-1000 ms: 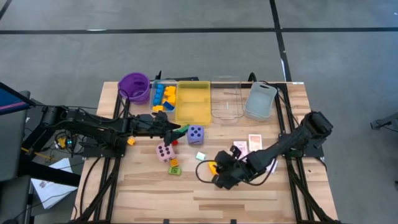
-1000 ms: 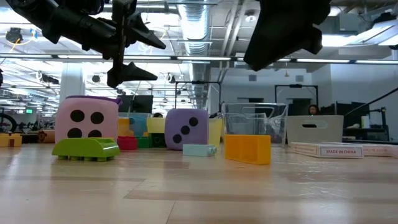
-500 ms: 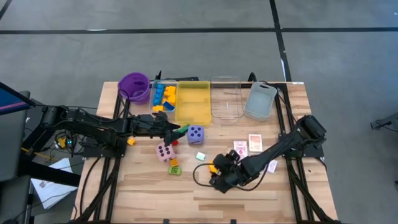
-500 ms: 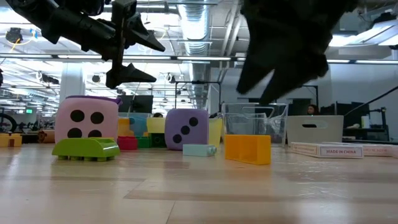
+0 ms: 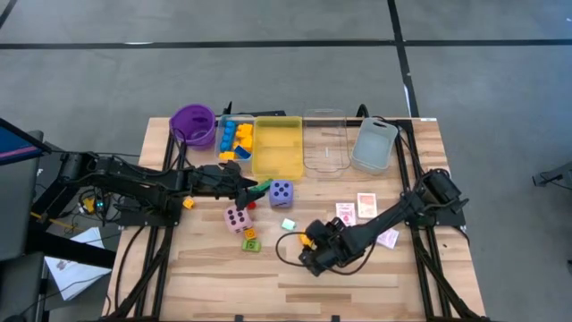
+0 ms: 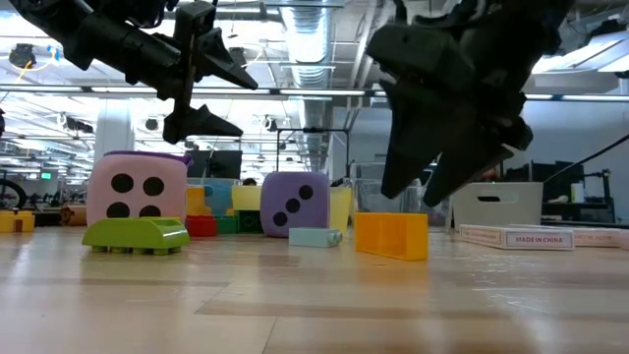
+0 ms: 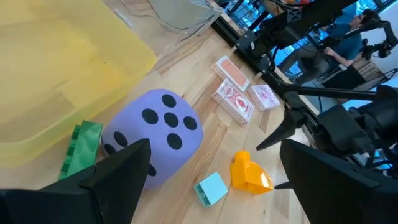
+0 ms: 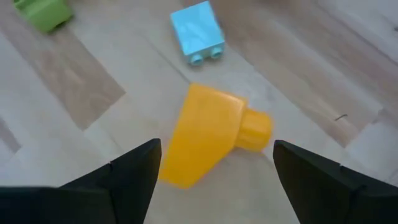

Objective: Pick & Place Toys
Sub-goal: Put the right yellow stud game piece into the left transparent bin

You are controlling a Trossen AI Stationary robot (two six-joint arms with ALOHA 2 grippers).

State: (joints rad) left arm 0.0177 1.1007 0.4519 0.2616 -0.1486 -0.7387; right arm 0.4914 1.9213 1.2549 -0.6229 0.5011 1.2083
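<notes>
An orange block [image 8: 211,134] lies on the table between my right gripper's [image 8: 214,183] open fingers, which hang just above it without touching; it also shows in the high view [image 5: 307,239]. A light-blue block [image 8: 198,32] lies just beyond it. My left gripper [image 5: 251,186] is open and empty above the table, pointing at the purple die [image 7: 155,134] and a green block [image 7: 81,149] that lies by the yellow tray [image 5: 278,148]. The pink die [image 5: 236,218] stands nearer the front, with small green and orange blocks [image 5: 251,240] beside it. Red-patterned cards [image 5: 356,208] lie to the right.
Along the far edge stand a purple cup [image 5: 193,123], a blue tray of blocks [image 5: 236,139], the yellow tray, a clear tray [image 5: 324,140] and a grey tray [image 5: 374,145]. Another card [image 5: 391,238] lies beside my right arm. Bare wood runs along the near edge.
My right gripper has come down toward the orange block and shifted a little toward the table's left and near edge, fingers opening wider. My left gripper has kept still.
</notes>
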